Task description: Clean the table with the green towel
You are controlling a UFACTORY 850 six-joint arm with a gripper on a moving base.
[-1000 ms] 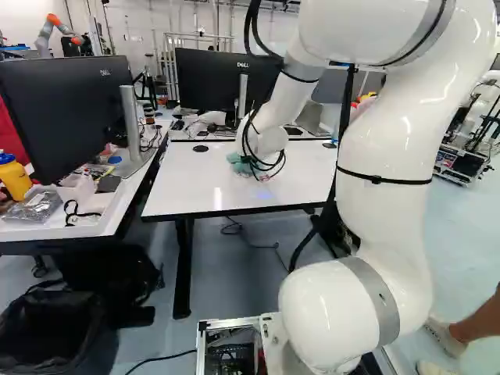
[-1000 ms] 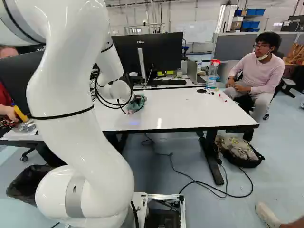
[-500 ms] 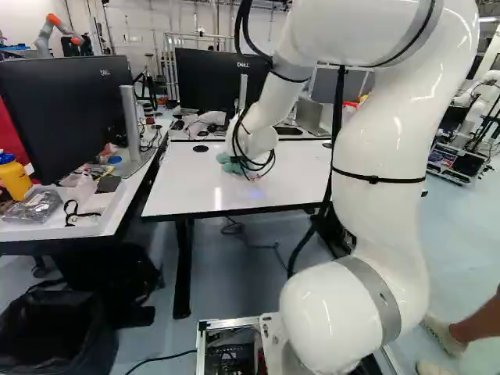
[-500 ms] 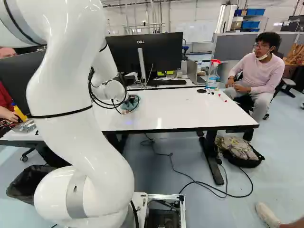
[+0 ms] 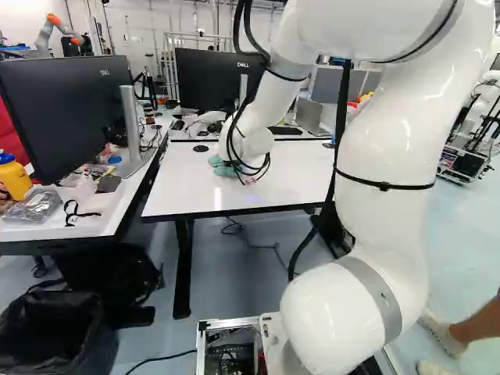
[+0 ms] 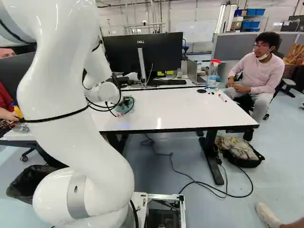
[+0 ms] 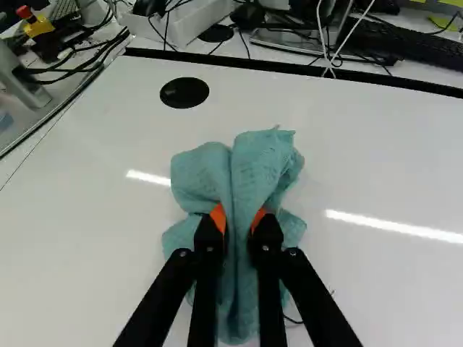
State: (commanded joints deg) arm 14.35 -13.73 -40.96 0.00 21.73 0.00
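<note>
- The white table (image 5: 305, 173) stands under the pincer (image 7: 239, 220), in the same spot as a second ago; the robot's base has not moved.
- The white arm (image 6: 71, 123) has swung leftward over the tabletop in that second, bringing the pincer a little nearer the table's left end.
- A spray bottle (image 6: 213, 75) stands well off to the pincer's right.
- The green towel (image 7: 264, 163), bunched and touching the tabletop, has slid along with the pincer, in what looks like a wiping stroke.
- The pincer nips the towel's middle between its orange pads (image 7: 219, 217), so the cloth should follow the next pass.
- Small pens (image 6: 222, 97) lie far right of the pincer; a stroke out there could scatter them.
</note>
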